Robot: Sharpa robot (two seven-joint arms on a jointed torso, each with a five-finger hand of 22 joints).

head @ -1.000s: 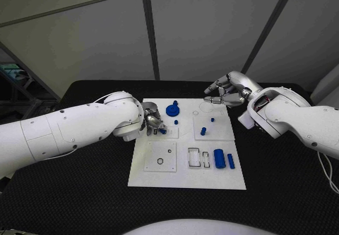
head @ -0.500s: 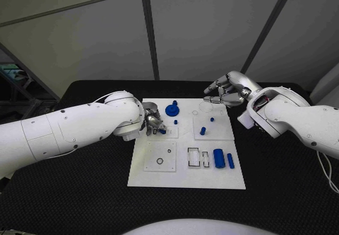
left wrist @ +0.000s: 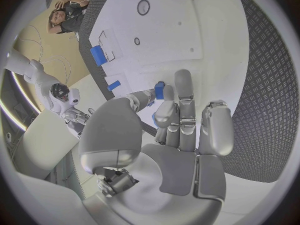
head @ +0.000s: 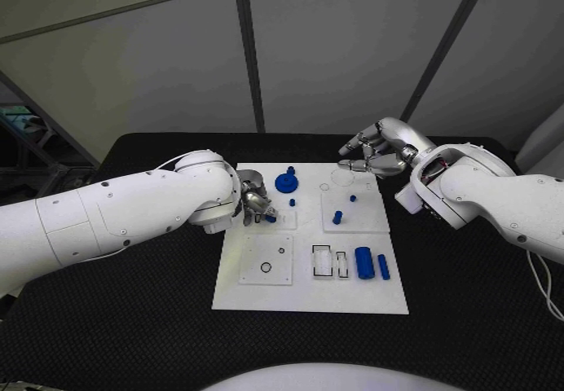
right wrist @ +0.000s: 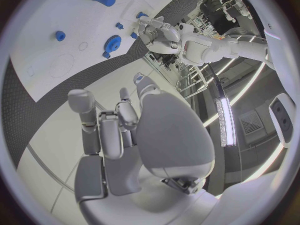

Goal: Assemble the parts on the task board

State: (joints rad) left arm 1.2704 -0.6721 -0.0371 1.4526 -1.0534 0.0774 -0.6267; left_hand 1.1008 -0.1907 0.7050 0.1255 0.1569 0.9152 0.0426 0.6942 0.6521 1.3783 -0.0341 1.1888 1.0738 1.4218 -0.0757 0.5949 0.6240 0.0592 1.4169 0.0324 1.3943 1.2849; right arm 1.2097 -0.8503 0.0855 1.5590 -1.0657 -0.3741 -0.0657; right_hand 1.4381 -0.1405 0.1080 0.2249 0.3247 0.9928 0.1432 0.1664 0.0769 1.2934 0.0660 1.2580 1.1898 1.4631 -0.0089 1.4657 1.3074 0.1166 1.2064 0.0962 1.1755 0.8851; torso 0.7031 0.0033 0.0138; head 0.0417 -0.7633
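1. The task looked partly done: on the task board point(head: 311, 244) a blue gear point(head: 287, 181) and a small blue peg point(head: 337, 217) already stood in place.
2. A large blue cylinder point(head: 364, 263) and a thin blue bar point(head: 385, 267) lay loose at the board's near right, beside empty outlined slots, so several parts were left.
3. The left hand point(head: 257, 205) pinched a small blue part point(left wrist: 159, 90) between its fingertips, low over the board's left side.
4. The right hand point(head: 376, 155) hovered over the far right corner of the board above the black worktop point(head: 141, 326), fingers curled, grasping nothing.
5. Against the earlier pictures, almost nothing differed; both hands kept their places.
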